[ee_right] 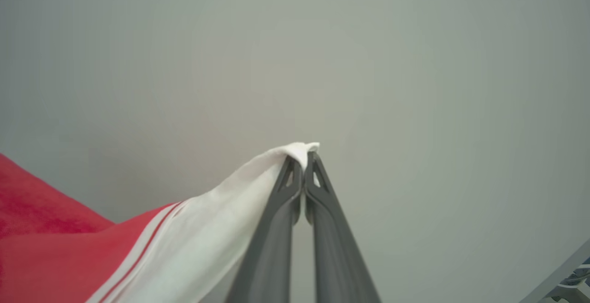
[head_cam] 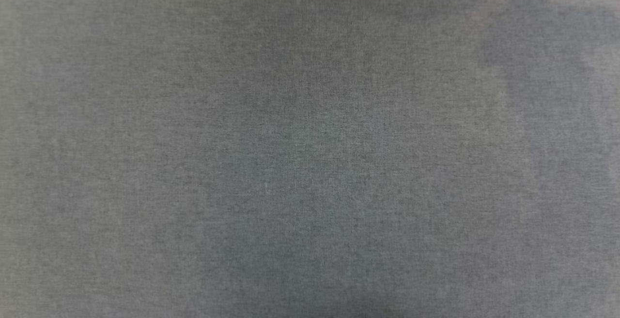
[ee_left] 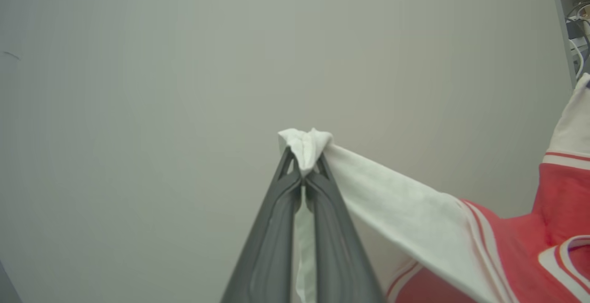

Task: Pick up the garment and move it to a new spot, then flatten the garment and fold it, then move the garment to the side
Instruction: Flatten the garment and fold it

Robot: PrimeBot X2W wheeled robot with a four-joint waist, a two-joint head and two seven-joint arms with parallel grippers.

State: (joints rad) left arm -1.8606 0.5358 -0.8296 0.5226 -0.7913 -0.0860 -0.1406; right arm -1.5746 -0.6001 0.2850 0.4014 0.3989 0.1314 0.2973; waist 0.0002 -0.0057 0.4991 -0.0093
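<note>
With left gripper [ee_left: 303, 173] clamped on one white sleeve [ee_left: 392, 201] at frame centre and right gripper [ee_right: 304, 167] clamped on the other, hold garment [ee_left: 516, 252] taut, red body trailing toward lower corners. Lower both ends level, avoiding creases.

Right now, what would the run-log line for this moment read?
left tool: shut on garment at white sleeve | right tool: shut on garment at other white sleeve | fold: not yet done

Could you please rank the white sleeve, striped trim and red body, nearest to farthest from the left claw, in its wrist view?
1. White sleeve, pinched in the left claw.
2. Striped trim, lower right.
3. Red body, far right.
</note>
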